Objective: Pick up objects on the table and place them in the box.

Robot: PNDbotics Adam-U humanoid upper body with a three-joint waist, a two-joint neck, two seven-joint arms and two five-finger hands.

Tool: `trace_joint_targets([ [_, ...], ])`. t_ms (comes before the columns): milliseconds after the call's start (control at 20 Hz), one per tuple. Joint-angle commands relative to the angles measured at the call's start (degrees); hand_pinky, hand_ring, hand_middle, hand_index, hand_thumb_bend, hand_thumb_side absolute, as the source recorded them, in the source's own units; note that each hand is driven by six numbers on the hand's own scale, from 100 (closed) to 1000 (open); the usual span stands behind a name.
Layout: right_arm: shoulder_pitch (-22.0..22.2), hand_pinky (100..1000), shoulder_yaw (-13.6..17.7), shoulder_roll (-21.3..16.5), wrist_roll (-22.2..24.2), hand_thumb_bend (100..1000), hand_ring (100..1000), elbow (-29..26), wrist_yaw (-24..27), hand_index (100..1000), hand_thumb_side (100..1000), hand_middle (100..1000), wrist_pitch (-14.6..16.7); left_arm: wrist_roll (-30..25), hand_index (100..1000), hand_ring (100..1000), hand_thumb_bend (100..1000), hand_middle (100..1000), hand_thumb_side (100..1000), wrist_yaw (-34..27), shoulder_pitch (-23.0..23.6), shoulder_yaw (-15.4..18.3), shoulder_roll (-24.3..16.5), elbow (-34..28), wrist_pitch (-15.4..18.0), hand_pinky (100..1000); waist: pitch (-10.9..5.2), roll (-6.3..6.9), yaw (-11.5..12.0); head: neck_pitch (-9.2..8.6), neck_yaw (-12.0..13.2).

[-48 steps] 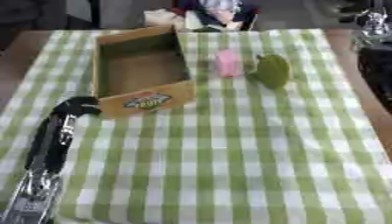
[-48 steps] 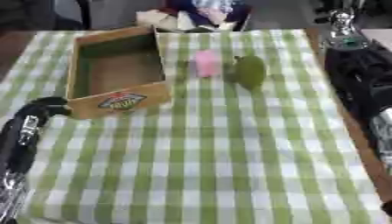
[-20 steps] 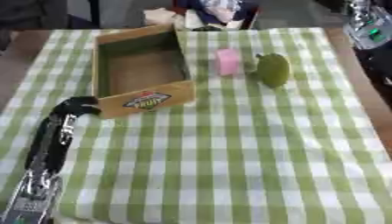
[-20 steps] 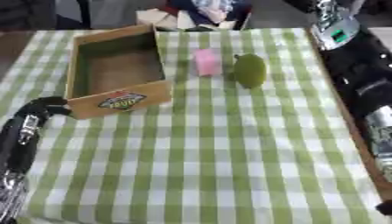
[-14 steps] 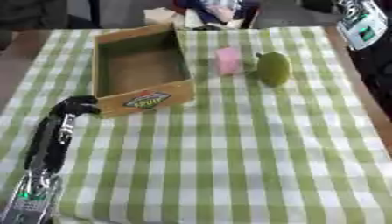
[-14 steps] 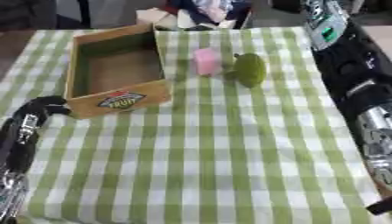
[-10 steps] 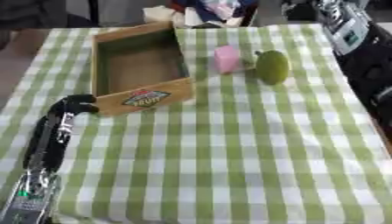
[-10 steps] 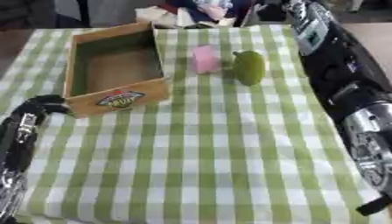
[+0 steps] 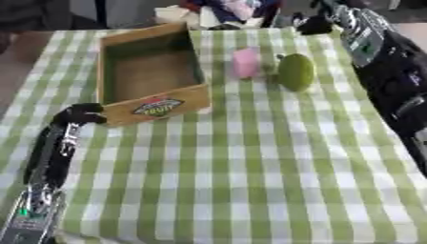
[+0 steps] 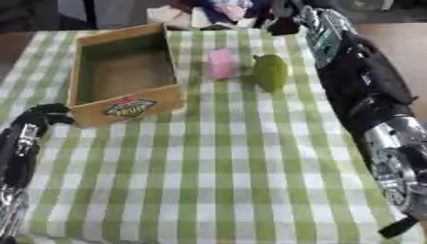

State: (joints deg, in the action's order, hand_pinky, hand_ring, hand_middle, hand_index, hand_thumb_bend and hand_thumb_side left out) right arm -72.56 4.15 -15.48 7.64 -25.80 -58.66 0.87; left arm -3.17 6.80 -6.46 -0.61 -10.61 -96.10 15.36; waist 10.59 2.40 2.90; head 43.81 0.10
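the right hand (image 10: 283,24) is reaching in high beyond the green fruit (image 10: 269,72) and pink object (image 10: 221,63), both standing beside the empty box (image 10: 125,76), its fingers unreadable, while the left hand (image 9: 79,114) is curling idle against the box front.

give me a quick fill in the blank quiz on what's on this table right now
1. The wooden box with a fruit label on its front holds ____ inside.
2. The small pink block stands directly to the ____ of the green pear-shaped fruit.
3. The table is covered by a cloth checked in white and ____.
4. The right robot hand reaches in near the table's ____ edge, beyond the fruit.

Missing words: nothing; left; green; far
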Motion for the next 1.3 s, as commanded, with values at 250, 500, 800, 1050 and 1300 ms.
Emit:
trace_joint_targets([
  [250,-1.23,725,-0.37,-0.77,3.13,100,775,-0.13,-2.35,949,588,816,1.36,0.09,754,644,100,663,911,0.32,-0.24,0.23,-0.42,-0.63,0.10,848,-0.85,0.02,-0.01,0.31,-0.02],
  [500,-1.03,736,-0.46,-0.95,4.06,156,784,0.65,-4.78,958,607,823,1.76,0.08,754,643,100,662,911,0.33,-0.20,0.26,-0.40,-0.63,0.11,848,-0.85,0.00,0.04,0.31,0.05],
  [800,-0.68,747,-0.46,-1.01,4.72,204,793,1.35,-7.22,967,595,834,2.28,0.04,753,643,100,662,912,0.39,-0.15,0.27,-0.37,-0.58,0.08,849,-0.76,-0.07,-0.07,0.31,0.13],
  [1050,-0.28,758,-0.58,-0.95,5.75,221,802,2.08,-8.62,975,586,843,2.56,0.06,753,643,100,661,913,0.45,-0.07,0.31,-0.37,-0.55,0.08,849,-0.75,-0.05,-0.15,0.31,0.12],
  [1300,0.18,763,-0.70,-0.81,6.81,233,806,2.72,-9.71,979,591,847,2.75,0.00,753,642,100,661,913,0.48,-0.04,0.29,-0.37,-0.54,0.10,849,-0.77,0.00,-0.26,0.31,0.13],
])
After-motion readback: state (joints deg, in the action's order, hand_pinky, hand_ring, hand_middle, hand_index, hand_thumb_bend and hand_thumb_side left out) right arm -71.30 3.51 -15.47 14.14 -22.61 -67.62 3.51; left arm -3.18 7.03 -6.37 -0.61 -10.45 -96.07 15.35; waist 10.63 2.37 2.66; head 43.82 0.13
